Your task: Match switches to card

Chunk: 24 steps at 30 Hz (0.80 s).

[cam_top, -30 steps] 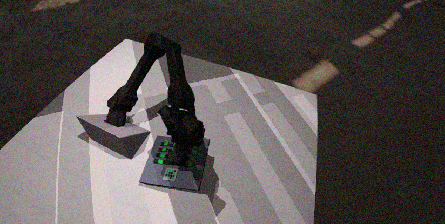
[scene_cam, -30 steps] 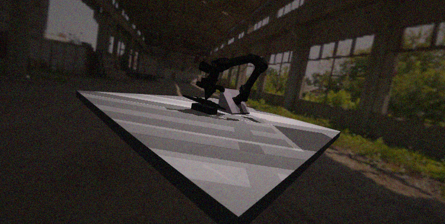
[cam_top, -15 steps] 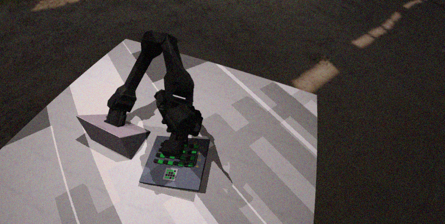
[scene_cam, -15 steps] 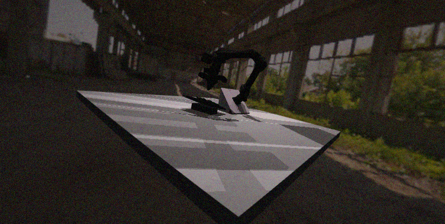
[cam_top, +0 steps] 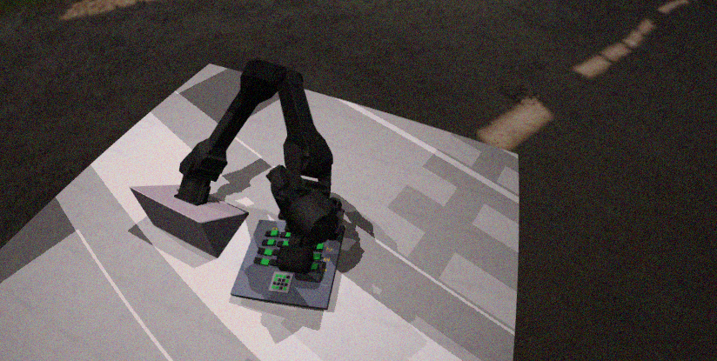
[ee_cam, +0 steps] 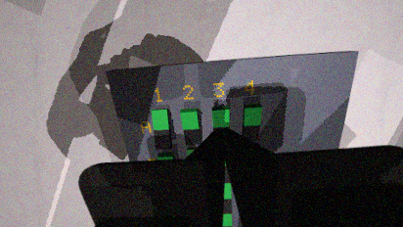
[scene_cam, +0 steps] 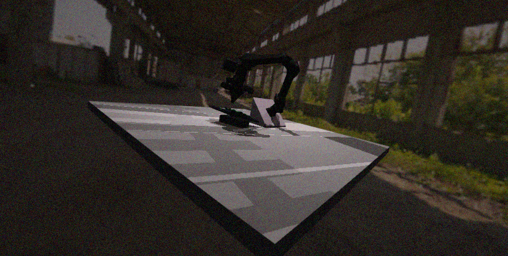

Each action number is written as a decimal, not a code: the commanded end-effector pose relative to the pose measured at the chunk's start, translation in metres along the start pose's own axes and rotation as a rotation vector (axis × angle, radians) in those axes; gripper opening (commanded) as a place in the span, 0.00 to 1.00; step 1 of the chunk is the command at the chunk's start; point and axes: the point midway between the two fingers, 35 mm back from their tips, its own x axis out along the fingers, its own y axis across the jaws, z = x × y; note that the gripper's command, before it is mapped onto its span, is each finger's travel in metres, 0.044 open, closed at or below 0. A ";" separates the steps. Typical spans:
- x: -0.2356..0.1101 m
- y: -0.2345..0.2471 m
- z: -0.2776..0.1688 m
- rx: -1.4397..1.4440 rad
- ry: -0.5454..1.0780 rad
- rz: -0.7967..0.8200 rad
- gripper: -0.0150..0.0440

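A dark grey switch panel (cam_top: pixel 249 284) (ee_cam: pixel 313 78) (scene_cam: pixel 232 120) lies on the table in front of the arm. Its rocker switches have green and dark grey halves. In the wrist view the far row A shows switches under yellow numbers 1 (ee_cam: pixel 159 119), 2 (ee_cam: pixel 190 118), 3 (ee_cam: pixel 221 117) and 4 (ee_cam: pixel 252 116). My gripper (ee_cam: pixel 222 135) (cam_top: pixel 297 257) is shut and empty. Its tip points at the near half of switch 3 in row A; I cannot tell whether it touches. The nearer rows are mostly hidden under the gripper. The small card (cam_top: pixel 280 281) lies on the panel's near part.
The arm's base stands on a grey wedge-shaped pedestal (cam_top: pixel 200 217) (scene_cam: pixel 262 111) to the left of the panel. The table (cam_top: pixel 426 237) has a grey patchwork pattern, and its edges drop off to dark ground.
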 end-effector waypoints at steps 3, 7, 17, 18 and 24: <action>0.012 -0.001 -0.001 0.006 0.006 0.001 0.25; 0.017 -0.001 -0.001 0.006 0.006 0.002 0.25; 0.030 -0.001 0.000 0.006 0.005 0.002 0.25; 0.031 -0.001 0.000 0.006 0.005 0.002 0.25; 0.031 -0.001 0.000 0.006 0.005 0.002 0.25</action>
